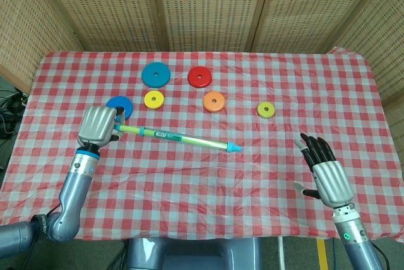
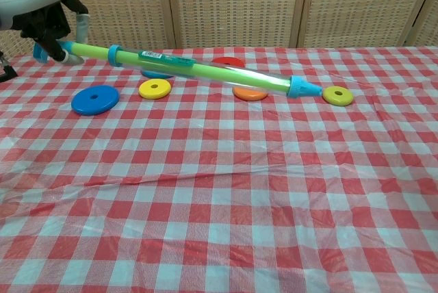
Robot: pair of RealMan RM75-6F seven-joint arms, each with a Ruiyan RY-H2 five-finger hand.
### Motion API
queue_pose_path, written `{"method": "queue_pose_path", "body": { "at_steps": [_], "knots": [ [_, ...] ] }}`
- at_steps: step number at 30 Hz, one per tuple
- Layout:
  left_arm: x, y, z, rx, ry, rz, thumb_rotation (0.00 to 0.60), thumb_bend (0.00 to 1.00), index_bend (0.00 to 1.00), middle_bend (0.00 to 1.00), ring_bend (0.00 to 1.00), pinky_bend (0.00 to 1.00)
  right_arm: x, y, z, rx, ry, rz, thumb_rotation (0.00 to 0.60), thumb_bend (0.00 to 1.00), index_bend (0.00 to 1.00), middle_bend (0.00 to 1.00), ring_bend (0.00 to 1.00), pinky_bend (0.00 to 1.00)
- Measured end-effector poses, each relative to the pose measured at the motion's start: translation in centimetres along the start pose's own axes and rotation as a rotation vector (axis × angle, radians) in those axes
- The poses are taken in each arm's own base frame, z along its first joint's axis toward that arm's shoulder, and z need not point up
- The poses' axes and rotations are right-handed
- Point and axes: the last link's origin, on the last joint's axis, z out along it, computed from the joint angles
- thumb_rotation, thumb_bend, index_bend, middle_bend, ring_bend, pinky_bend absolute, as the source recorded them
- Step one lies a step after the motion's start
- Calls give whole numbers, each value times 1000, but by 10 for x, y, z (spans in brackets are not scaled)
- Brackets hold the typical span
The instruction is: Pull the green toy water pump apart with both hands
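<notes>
Checked tablecloth (image 1: 252,175) covers table; six coloured discs (image 1: 214,101) lie at back.

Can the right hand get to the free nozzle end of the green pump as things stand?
Probably yes. The right hand is open, and only bare tablecloth lies between it and the blue nozzle of the green pump, which the left hand holds raised.
</notes>
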Motion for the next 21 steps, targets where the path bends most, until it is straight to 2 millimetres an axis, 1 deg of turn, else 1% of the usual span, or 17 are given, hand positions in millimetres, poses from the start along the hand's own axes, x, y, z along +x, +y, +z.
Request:
{"method": "queue_pose_path", "body": {
  "at_steps": [9, 12, 14, 19, 21],
  "knots": [
    [9, 7, 30, 25, -40, -18, 600, 571, 842, 946, 906, 770, 6, -30, 50, 4, 1, -28, 600, 98, 89, 0, 0, 15],
    [10, 10, 39, 32, -39, -16, 600, 571, 853, 946, 906, 770, 5, -36, 60, 7, -8, -30, 600, 99, 93, 0, 0, 24],
    [7, 11, 43, 45, -40, -28, 600, 571, 857, 946, 906, 770, 3, -37, 65, 7, -17, -37, 600, 99, 94, 0, 0, 28],
    [2, 14, 53, 79, -55, -82, 600, 571, 860, 946, 906, 770, -2, -31, 72, -21, -36, -55, 600, 98, 98, 1, 0, 30],
    [1, 15, 56, 86, -52, -95, 600, 571, 860, 946, 906, 770, -4, -28, 74, -30, -43, -51, 600, 98, 119, 21, 1, 50]
  ]
}}
